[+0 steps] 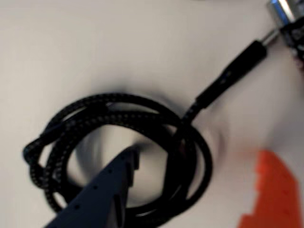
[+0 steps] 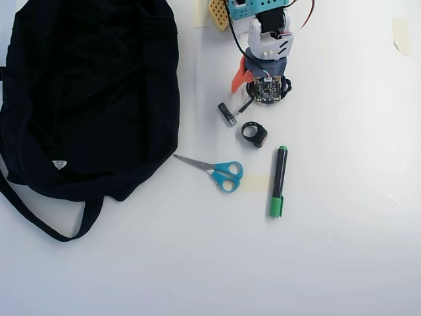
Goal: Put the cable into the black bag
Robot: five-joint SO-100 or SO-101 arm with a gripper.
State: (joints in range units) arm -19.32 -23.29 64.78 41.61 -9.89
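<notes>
One braided black cable (image 1: 118,156), coiled flat on white worktop (image 2: 342,250); gripper (image 1: 190,190) spread wide astride it, grasping nothing; black bag (image 2: 85,99) at nine o'clock.

The cable (image 1: 142,107) has matt braided sheathing; the black bag (image 2: 85,92) is soft, dull cloth.

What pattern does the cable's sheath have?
Black braid flecked with pale specks on the cable, clearest in the wrist view.
</notes>
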